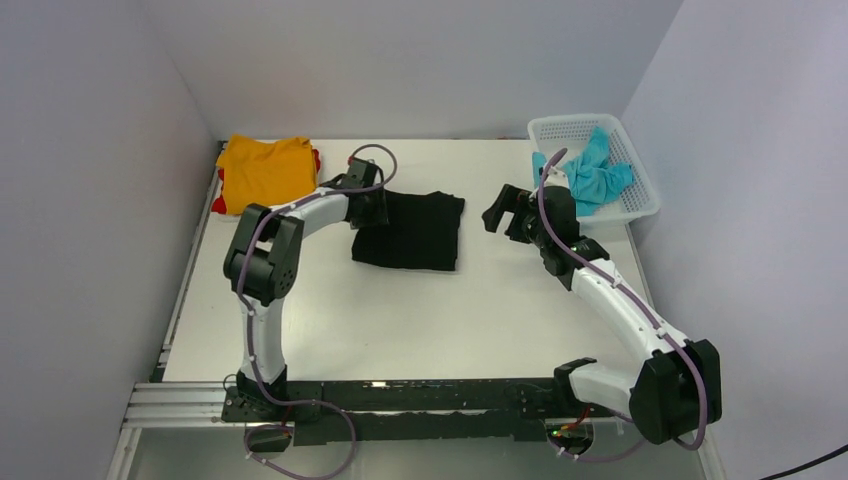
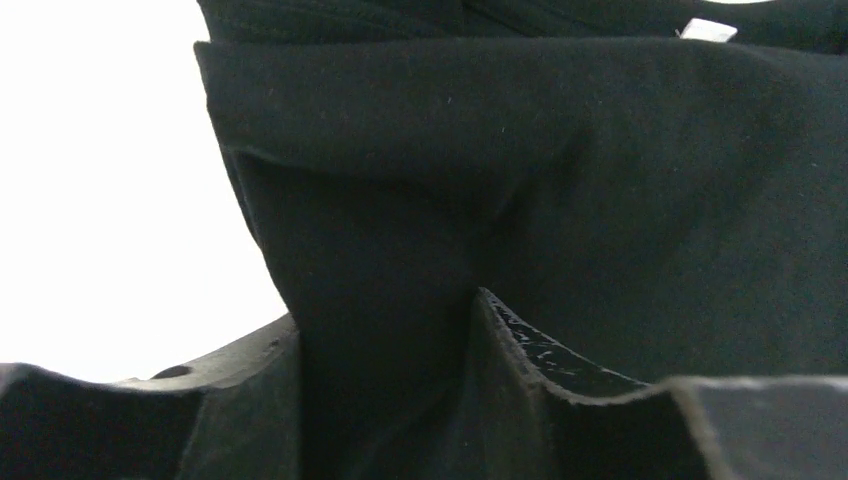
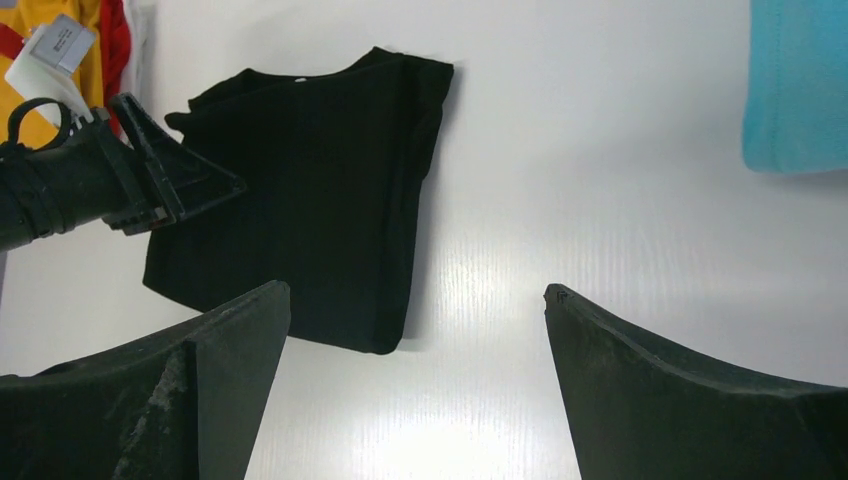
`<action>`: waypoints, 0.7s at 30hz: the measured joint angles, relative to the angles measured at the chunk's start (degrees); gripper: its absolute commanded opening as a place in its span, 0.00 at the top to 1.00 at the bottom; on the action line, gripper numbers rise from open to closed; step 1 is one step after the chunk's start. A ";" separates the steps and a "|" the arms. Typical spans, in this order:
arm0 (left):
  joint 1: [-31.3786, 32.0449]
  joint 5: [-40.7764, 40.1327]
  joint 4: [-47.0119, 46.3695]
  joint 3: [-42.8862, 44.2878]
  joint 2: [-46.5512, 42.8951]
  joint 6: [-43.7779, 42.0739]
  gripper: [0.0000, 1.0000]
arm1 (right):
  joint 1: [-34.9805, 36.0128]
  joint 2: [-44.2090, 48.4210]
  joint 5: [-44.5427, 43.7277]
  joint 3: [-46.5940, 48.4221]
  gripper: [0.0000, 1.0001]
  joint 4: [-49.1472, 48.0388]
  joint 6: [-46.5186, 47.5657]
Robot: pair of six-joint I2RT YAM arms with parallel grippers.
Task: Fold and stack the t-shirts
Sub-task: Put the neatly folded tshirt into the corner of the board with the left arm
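The table [image 1: 450, 310] is white, with both arms reaching away from its near edge. The right claw [image 3: 417, 295] hangs above the table right of centre, its fingers spread wide with nothing between them; it points toward the black shirt [image 1: 420, 232] and stands apart from it. That shirt lies folded into a rough rectangle in the middle of the table, a little left of centre, neckline toward the far side. The left claw [image 1: 377, 208] is at the shirt's left edge, low on the cloth. In the left wrist view its fingers [image 2: 560, 365] stand partly apart with a raised fold of black cloth between them and against both. Whether they pinch that fold firmly I cannot tell. Farther back, in the far left corner, an orange shirt [image 1: 265, 170] lies folded on a red shirt [image 1: 317, 158], which shows only at the edges. In the far right corner a white lattice basket [image 1: 645, 195] holds a crumpled turquoise shirt [image 1: 597, 176].
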State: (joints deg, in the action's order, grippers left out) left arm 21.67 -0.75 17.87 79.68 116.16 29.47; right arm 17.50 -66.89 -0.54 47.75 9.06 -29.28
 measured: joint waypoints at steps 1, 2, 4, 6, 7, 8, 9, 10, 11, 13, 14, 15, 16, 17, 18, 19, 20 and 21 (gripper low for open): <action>0.87 -1.40 0.87 1.27 0.79 0.31 0.57 | -0.04 0.46 -0.50 -0.31 0.00 0.07 0.26; 1.86 -3.23 1.95 2.69 1.75 0.50 0.65 | -0.07 0.70 -0.68 -0.50 0.00 0.15 0.46; 3.41 -6.01 3.69 5.07 3.30 1.27 0.89 | -0.13 1.05 -0.98 -0.81 0.00 0.37 0.83; 4.48 -7.48 5.14 7.15 4.48 1.90 1.00 | -0.17 1.29 -1.07 -1.16 0.00 0.39 1.27; 5.05 -8.92 6.51 8.52 5.09 1.92 1.00 | -0.17 1.38 -1.14 -1.33 0.00 0.39 1.44; 5.40 -10.16 7.43 9.46 5.57 2.05 1.00 | -0.17 1.42 -1.20 -1.53 0.00 0.39 1.75; 5.81 -11.45 8.63 10.51 6.05 2.05 1.00 | -0.17 1.42 -1.40 -1.62 0.00 0.48 1.97; 6.32 -13.16 10.40 12.13 6.75 2.05 1.00 | -0.17 1.42 -1.62 -1.75 0.00 0.48 2.23; 6.62 -14.51 11.63 13.29 7.28 2.01 1.00 | -0.17 1.46 -1.86 -1.84 0.00 0.50 2.40; 7.32 -18.49 14.53 15.87 8.33 1.09 1.00 | -0.17 1.53 -2.19 -1.92 0.00 0.59 2.97; 7.43 -20.22 15.45 16.50 8.52 0.48 1.00 | -0.17 1.66 -2.23 -1.97 0.00 0.61 3.23; 7.45 -22.36 16.72 17.25 8.61 -0.55 1.00 | -0.17 1.79 -2.36 -1.97 0.00 0.72 3.54; 7.43 -24.28 17.57 17.86 8.61 -1.73 1.00 | -0.17 2.01 -2.47 -1.99 0.00 0.74 3.78; 7.34 -26.32 18.16 18.58 8.61 -3.02 1.00 | -0.17 2.16 -2.51 -2.01 0.00 0.74 3.96; 7.19 -28.24 18.49 19.56 8.61 -4.76 1.00 | -0.20 2.40 -2.62 -2.05 0.00 0.72 4.28; 6.99 -30.18 18.38 20.59 8.61 -6.84 1.00 | -0.20 2.54 -2.69 -2.08 0.00 0.72 4.48; 6.80 -32.17 17.97 21.62 8.61 -9.27 1.00 | -0.20 2.62 -2.93 -2.10 0.00 0.72 4.79; 6.71 -33.79 17.22 22.27 8.61 -11.34 1.00 | -0.22 2.62 -3.08 -2.10 0.00 0.72 5.01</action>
State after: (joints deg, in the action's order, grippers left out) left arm 28.38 -34.54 35.09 101.95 124.77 18.13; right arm 17.28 -64.27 -3.62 45.65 9.78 -24.27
